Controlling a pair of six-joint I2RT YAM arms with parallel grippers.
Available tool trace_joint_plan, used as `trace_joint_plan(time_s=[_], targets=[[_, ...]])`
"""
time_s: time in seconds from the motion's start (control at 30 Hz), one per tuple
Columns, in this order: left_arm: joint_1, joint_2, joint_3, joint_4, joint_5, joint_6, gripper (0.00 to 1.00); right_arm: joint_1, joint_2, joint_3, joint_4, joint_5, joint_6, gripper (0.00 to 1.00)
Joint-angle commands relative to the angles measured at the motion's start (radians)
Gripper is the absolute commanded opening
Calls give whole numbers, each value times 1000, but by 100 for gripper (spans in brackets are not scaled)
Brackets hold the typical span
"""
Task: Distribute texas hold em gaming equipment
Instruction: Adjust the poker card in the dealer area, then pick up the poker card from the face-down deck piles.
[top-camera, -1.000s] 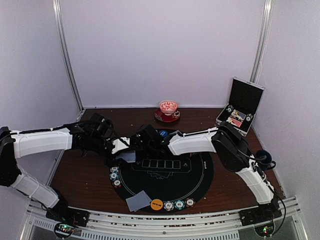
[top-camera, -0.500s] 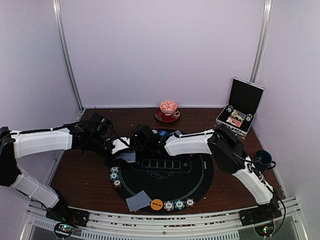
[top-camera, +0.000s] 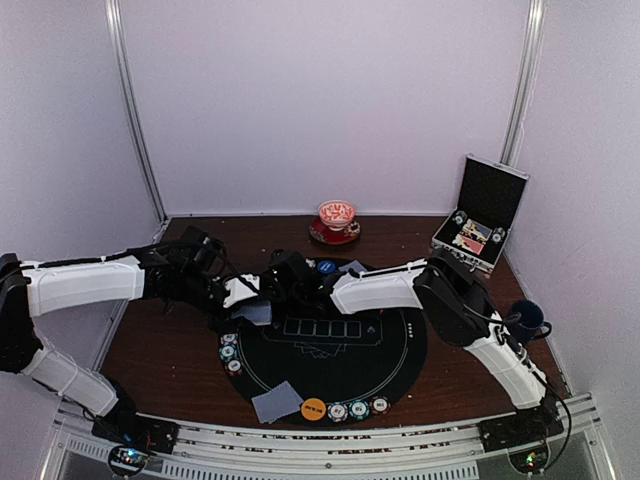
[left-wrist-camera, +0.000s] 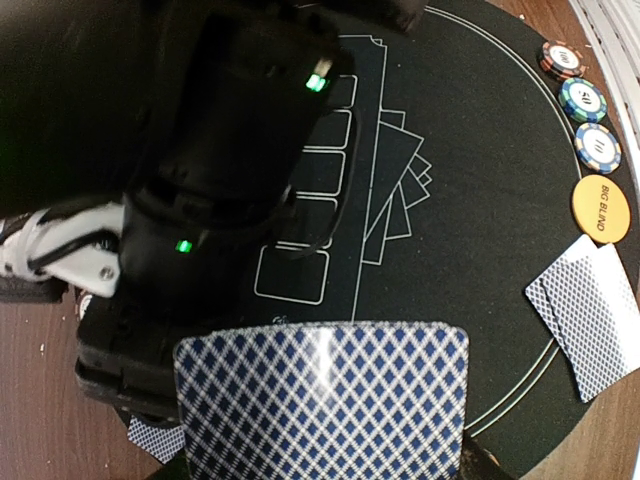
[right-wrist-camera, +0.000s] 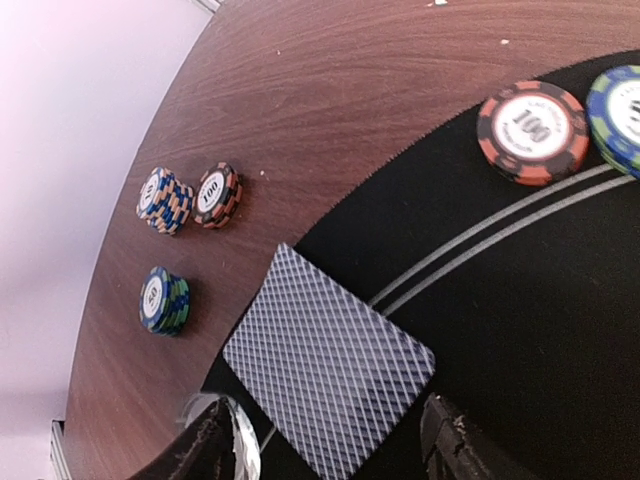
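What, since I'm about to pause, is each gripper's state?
Left gripper: closed on a blue-backed card.
Right gripper: open above a flat card.

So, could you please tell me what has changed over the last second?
The right arm swung slightly leftward, carrying the right end effector closer to the left end effector, which kept its blue diamond-backed playing card. The striped poker chips and round black mat stayed put.

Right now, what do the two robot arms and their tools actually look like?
The left arm and right arm both have smooth white shells on their long links, joined by chunky black joints. A thin black cable runs beside the right arm's lower section. The left tool and right tool are black, and the right one's wrist housing shows two small green lights.
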Motion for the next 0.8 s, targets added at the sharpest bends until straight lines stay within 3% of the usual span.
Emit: trace_joint_plan(time_s=[0.0,0.33,0.47,0.77], targets=[[-3,-15,-9,19,20,10,59,-16,-160,-149,33,9,-8,67],[-5,-2,-7,21,20,10,59,-89,-491,-528,148,-63,-51,72],[-4,4,-7,23,17,10,59,-94,-619,-683,270,-150,-97,72],[-4,26,-7,27,13,11,59,-44,-668,-853,556,-359,-104,72]])
